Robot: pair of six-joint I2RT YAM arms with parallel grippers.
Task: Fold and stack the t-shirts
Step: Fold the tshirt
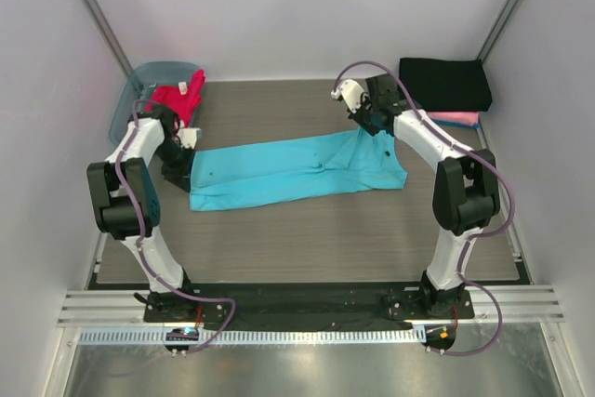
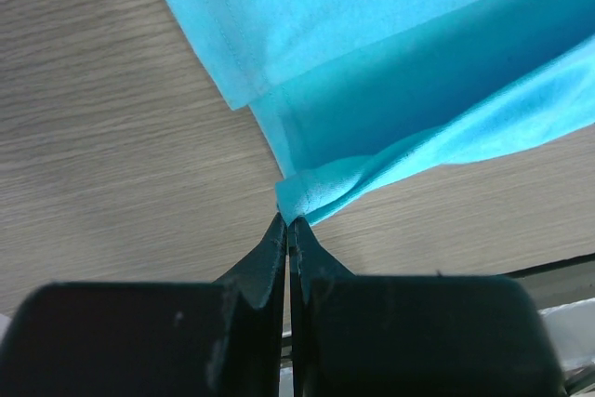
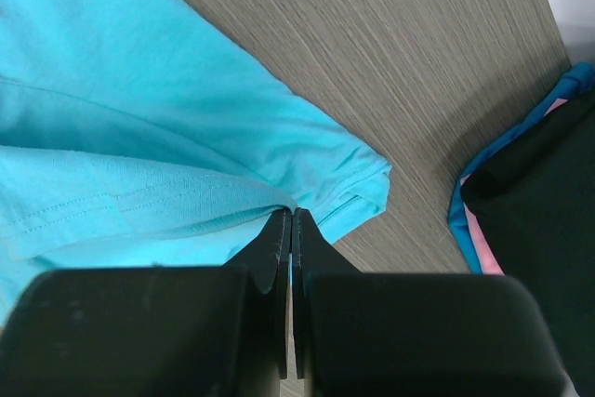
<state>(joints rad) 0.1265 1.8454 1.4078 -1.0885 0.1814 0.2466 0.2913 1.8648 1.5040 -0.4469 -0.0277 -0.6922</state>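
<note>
Holding the turquoise t-shirt [image 1: 288,172] out across the middle of the surface [image 1: 307,239], you are pinching both ends — left end effector [image 2: 287,222] closed tight on one corner, right end effector [image 3: 291,214] closed tight on the opposite edge.

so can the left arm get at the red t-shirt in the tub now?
Probably not yet: the left pincer is shut on a corner of the turquoise t-shirt. The red t-shirt lies close behind in the tub, nothing between.

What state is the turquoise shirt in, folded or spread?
Partly folded: the turquoise shirt lies as a long strip with overlapping layers; left end effector and right end effector pinch its ends.
</note>
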